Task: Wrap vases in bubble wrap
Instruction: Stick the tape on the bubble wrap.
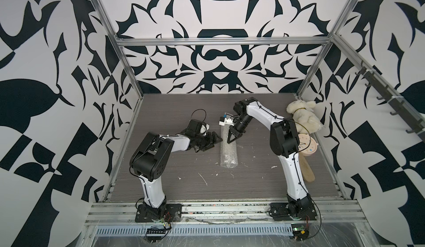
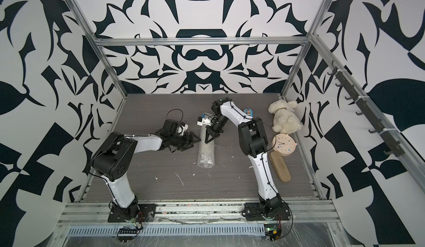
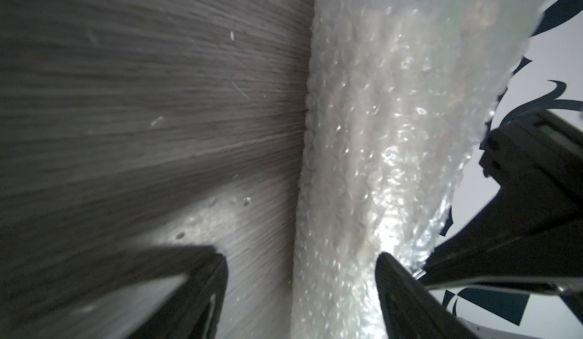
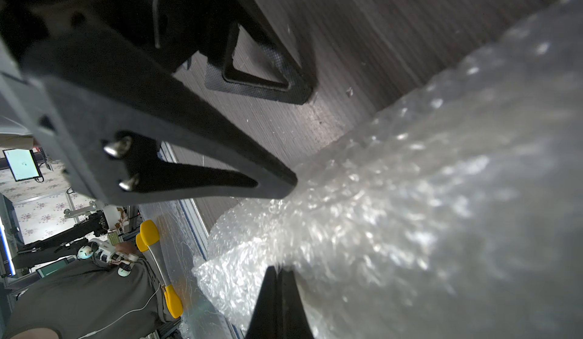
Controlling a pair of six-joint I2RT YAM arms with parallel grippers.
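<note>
With my right hand [image 1: 228, 141] closed to a point on top of the bubble wrap [image 1: 227, 157] rolled in the middle of the bench [image 1: 172, 183], vase presumably hidden inside, and my left hand [image 1: 217, 142] spread apart beside it, a clumsy nudge could roll it away and spring the wrap open.

The clear bubble wrap [image 1: 228, 151] [image 2: 206, 150] lies rolled into a long tube mid-way across the grey wood-grain table [image 1: 184, 110]. The cream-white vase [image 3: 372, 151] shows only as a pale blur inside.
</note>
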